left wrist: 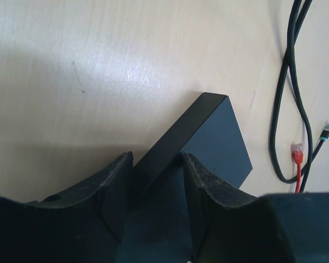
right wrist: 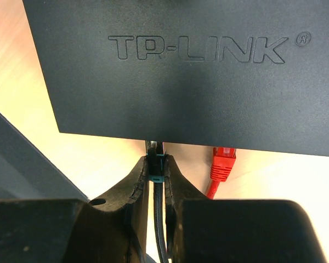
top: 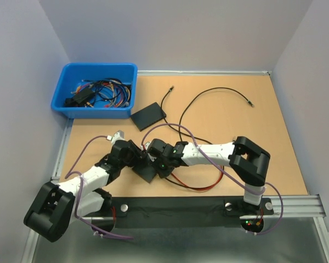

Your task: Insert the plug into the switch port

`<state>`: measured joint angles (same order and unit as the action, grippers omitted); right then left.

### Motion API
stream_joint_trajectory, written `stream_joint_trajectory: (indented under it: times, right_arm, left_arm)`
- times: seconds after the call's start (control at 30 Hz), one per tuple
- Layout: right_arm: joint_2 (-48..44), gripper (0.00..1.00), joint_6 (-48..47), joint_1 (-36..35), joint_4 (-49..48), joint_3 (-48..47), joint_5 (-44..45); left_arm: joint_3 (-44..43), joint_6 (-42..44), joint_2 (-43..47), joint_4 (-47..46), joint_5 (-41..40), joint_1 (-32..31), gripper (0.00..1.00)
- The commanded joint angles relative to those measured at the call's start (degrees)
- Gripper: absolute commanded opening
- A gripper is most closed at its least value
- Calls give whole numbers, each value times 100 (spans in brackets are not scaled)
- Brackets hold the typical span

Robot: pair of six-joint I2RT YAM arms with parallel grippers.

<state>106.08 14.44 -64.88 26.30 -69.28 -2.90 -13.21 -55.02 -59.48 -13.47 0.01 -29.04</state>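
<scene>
The black TP-LINK switch [right wrist: 181, 66] fills the top of the right wrist view. My right gripper [right wrist: 156, 160] is shut on a teal-booted plug [right wrist: 156, 170] with a black cable, and the plug's tip is at the switch's near edge. Whether it is inside a port is hidden. A red plug [right wrist: 223, 163] meets the same edge to the right. My left gripper [left wrist: 156, 164] is closing on the switch [left wrist: 214, 131], which is tilted on the table. In the top view both grippers, left [top: 137, 158] and right [top: 154, 160], meet at the switch [top: 147, 174].
A blue bin [top: 94, 90] of cables stands at the back left. A flat black box [top: 148, 115] and a loose black cable [top: 219, 93] lie behind the arms. In the left wrist view a black cable [left wrist: 288, 109], a red plug [left wrist: 298, 153] and a teal plug [left wrist: 328, 129] lie to the right.
</scene>
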Motion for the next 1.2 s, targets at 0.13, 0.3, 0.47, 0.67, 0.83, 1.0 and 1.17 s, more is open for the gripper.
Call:
stream_joint_trajectory:
  times: [0.13,0.3,0.47,0.67,0.83,1.0,1.17]
  right_arm:
    - [-325,0,-240,37,-1690,-323,457]
    - [-439,0,-248,46,-1962,-183,492]
    - [-343,0,-257,55,-2480,98,501]
    - [-237,1,-275,116,-3140,432,430]
    - [-386,0,-336,230,-3386,529,421]
    - [-518,0,-310,353,-3483,380,316]
    - [-458,1,-257,415,-3474,29,325]
  left_arm:
    - [3,97,-142,293,799,-146,48]
    - [12,115,-160,267,825,-146,46]
    - [-6,194,-230,205,930,-137,46]
    - [-15,238,-318,161,1018,-146,46]
    - [-23,264,-397,108,1036,-137,46]
    - [-50,290,-494,100,1062,-146,46]
    - [-50,282,-582,73,1071,-146,46]
